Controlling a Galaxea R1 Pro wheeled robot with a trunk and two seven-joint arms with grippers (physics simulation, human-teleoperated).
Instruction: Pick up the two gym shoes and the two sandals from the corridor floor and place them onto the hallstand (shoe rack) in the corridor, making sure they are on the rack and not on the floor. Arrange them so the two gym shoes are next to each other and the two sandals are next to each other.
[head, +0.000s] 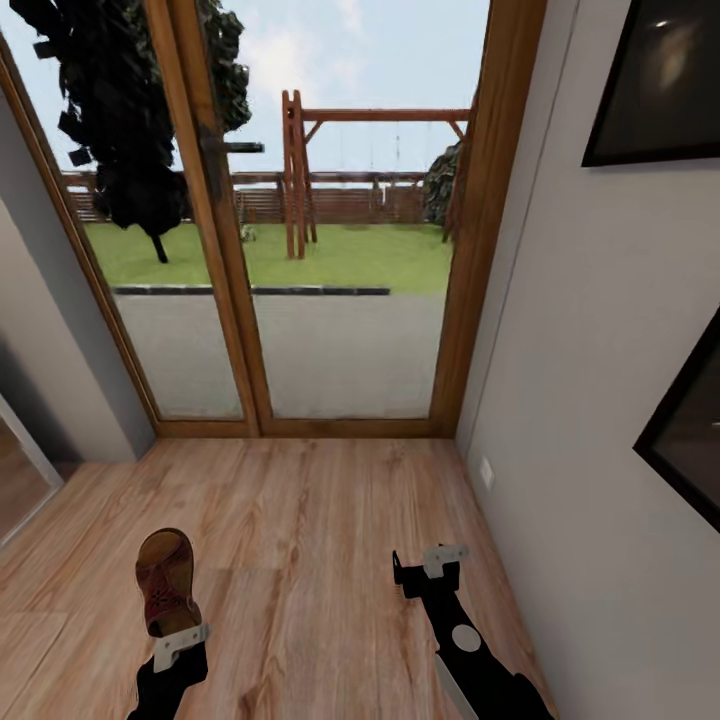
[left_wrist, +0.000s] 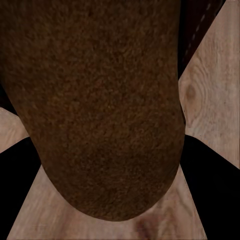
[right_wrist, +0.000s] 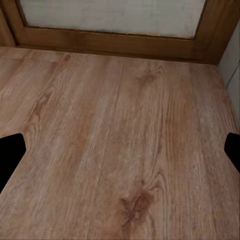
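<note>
One brown sandal (head: 167, 585) is held toe-forward above the corridor floor (head: 320, 520) at the lower left of the head view, with my left gripper (head: 181, 642) shut on its heel end. The left wrist view looks straight onto its fuzzy brown surface (left_wrist: 100, 100), with a dark finger (left_wrist: 17, 180) at either side. My right gripper (head: 431, 568) hovers open over bare planks at the lower right, its fingertips (right_wrist: 10, 155) spread wide with nothing between them. The gym shoes and the hallstand are out of view.
Wood-framed glass doors (head: 330, 250) close off the corridor straight ahead, with a garden behind them. An off-white wall (head: 580, 400) runs close along the right, carrying black-framed pictures (head: 660, 80) and a small socket (head: 487, 472). A grey wall (head: 50, 330) stands at the left.
</note>
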